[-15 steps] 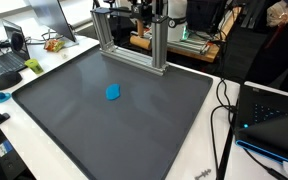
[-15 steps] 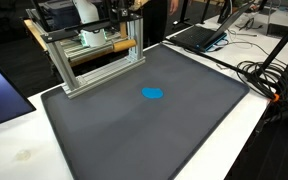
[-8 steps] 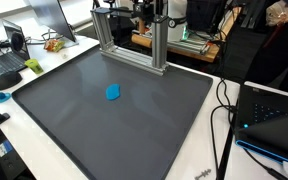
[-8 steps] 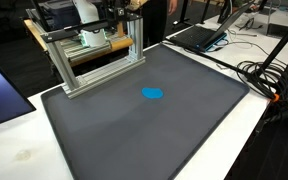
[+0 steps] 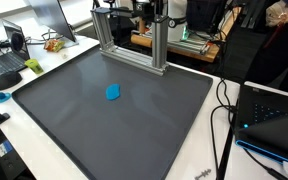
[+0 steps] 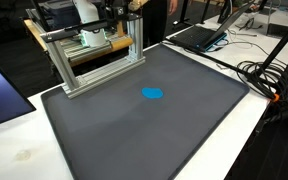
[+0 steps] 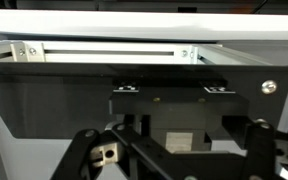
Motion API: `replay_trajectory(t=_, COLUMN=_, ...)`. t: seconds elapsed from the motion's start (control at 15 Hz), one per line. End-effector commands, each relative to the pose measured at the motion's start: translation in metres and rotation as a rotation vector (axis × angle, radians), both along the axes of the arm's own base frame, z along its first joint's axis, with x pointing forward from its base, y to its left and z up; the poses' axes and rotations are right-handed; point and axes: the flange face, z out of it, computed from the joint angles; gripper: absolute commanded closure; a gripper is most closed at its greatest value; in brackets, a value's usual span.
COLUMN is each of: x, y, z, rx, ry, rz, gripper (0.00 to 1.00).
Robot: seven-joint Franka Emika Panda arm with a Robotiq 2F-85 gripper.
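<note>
Gripper (image 7: pixel 171 160) sits up at the aluminium frame (image 5: pixel 132 58) at the back of the bench, with its fingers (image 7: pixel 84 152) spread wide and the end of a wooden handle between them. In the wrist view it faces the frame's black plate (image 7: pixel 64 90). A blue piece (image 6: pixel 153 94) lies mid-mat (image 6: pixel 154 140), well apart from the gripper.

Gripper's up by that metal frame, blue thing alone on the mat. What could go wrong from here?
The gripper, jaws apart, sits close to the frame and a black panel; a careless move could knock them. The blue object lies well away on the mat, small and flat, so a grasp might slip off or shove it.
</note>
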Motion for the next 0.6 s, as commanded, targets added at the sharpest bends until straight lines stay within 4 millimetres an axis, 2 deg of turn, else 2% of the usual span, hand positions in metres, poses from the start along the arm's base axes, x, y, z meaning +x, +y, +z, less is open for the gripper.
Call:
replay_trajectory(t=0.0, x=-0.009, y=0.005, z=0.006, rx=0.007, ry=0.015, rz=0.026, gripper=0.00)
replay_trajectory(t=0.53, x=-0.001, y=0.007, z=0.018, rx=-0.024, ry=-0.015, rz=-0.009, gripper=0.00)
